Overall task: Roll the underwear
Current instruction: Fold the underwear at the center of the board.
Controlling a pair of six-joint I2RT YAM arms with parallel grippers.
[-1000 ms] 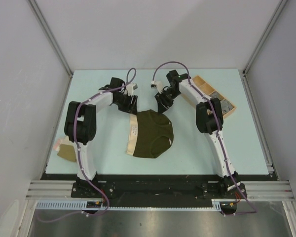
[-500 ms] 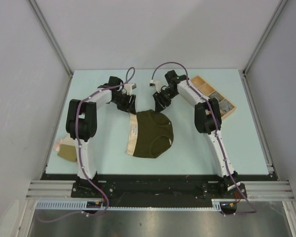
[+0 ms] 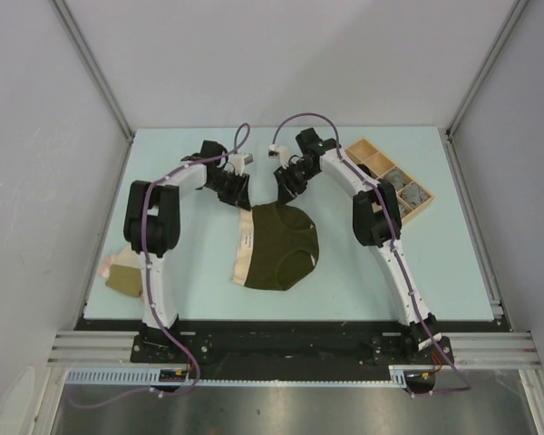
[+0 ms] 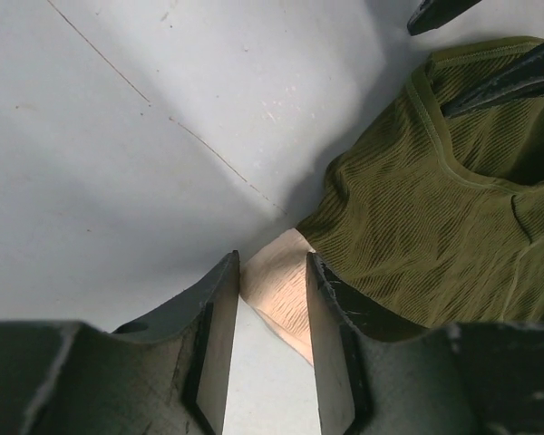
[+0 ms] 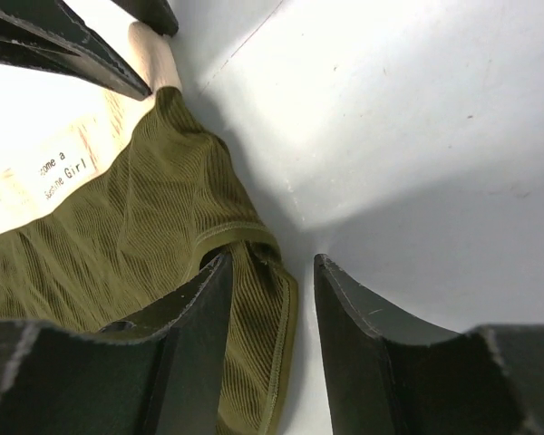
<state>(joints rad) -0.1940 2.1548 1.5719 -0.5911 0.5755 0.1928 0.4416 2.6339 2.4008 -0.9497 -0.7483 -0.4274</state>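
Left wrist: left end effector [image 4: 272,265] straddles underwear [image 4: 435,208] waistband, grip unclear; right end effector [image 5: 273,263] spread over hem

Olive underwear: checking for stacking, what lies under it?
The beige band with printed text is the olive underwear's own waistband at its left edge. Nothing is seen sticking out from under it.

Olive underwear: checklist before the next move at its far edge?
1. Left gripper straddles the beige waistband corner: ok.
2. Right gripper straddles the olive hem: ok.
3. Cloth pinched: not ok, both sets of jaws stand apart.
4. Underwear lies spread on the table: ok.
5. Fingertips clear of the table surface: cannot tell.
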